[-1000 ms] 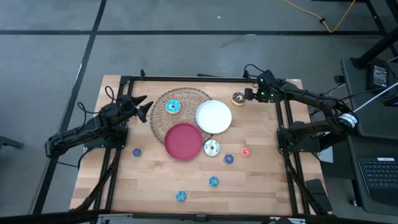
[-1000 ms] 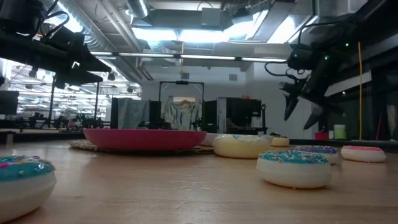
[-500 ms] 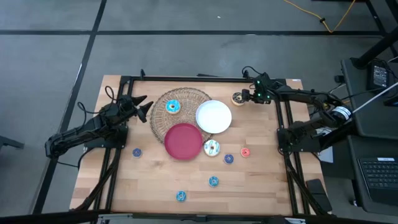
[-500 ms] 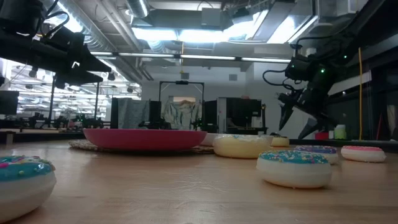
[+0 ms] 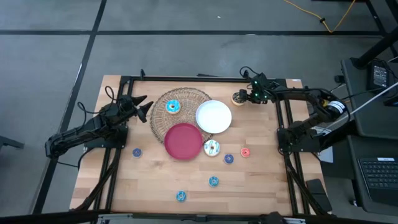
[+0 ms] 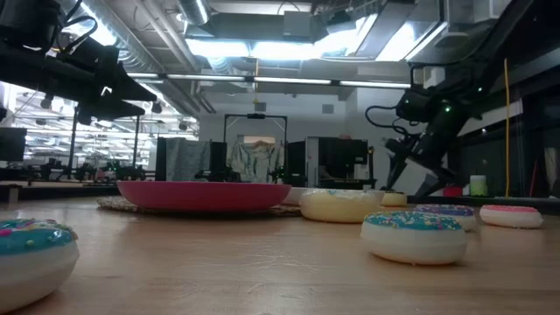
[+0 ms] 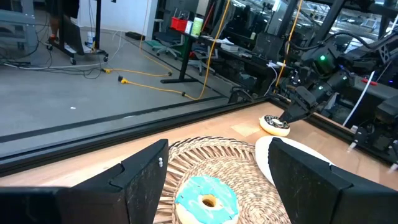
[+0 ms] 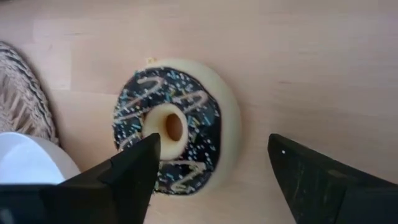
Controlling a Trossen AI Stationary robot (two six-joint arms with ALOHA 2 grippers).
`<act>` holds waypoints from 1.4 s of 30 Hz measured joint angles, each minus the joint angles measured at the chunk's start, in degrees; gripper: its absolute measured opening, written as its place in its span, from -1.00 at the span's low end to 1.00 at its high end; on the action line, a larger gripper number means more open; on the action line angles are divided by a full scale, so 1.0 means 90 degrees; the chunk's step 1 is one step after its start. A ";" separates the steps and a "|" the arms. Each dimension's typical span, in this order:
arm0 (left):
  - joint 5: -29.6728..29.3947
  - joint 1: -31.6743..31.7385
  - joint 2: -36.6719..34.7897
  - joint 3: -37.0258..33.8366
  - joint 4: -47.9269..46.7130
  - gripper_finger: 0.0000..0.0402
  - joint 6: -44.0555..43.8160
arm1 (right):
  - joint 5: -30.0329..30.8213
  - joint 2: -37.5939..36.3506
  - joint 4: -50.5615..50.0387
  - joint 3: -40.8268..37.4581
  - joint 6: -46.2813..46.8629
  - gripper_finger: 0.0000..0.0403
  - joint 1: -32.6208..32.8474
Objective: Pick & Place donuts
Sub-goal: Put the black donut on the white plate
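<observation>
Evenly lit from overhead, with soft, faint shadows on the table (image 5: 155, 180). Bright glare from ceiling lights (image 6: 262, 48) in the low view. Nearest donut (image 6: 35, 249) there blurred.

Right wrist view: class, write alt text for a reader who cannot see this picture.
A chocolate-frosted donut with pale sprinkles lies flat on the wooden table, seen from close above between the open jaws of the right gripper. The wicker mat and a white plate show at one edge.
</observation>
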 joint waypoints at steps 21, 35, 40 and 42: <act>-0.0002 -0.0001 0.0002 -0.0001 0.0000 0.33 0.0000 | -0.0107 0.0104 0.0137 0.0000 0.0164 -0.33 0.0000; -0.0002 0.0001 0.0002 0.0001 0.0000 0.33 0.0000 | -0.0097 0.0087 0.0114 0.0000 0.0286 -0.73 0.0002; -0.0002 -0.0002 0.0000 0.0001 0.0000 0.33 0.0000 | -0.0075 -0.0076 0.0091 0.0002 0.0314 -0.81 0.0002; -0.0002 -0.0001 0.0001 0.0000 0.0000 0.33 0.0000 | -0.0075 -0.0186 0.0075 0.0002 0.0333 -0.81 0.0002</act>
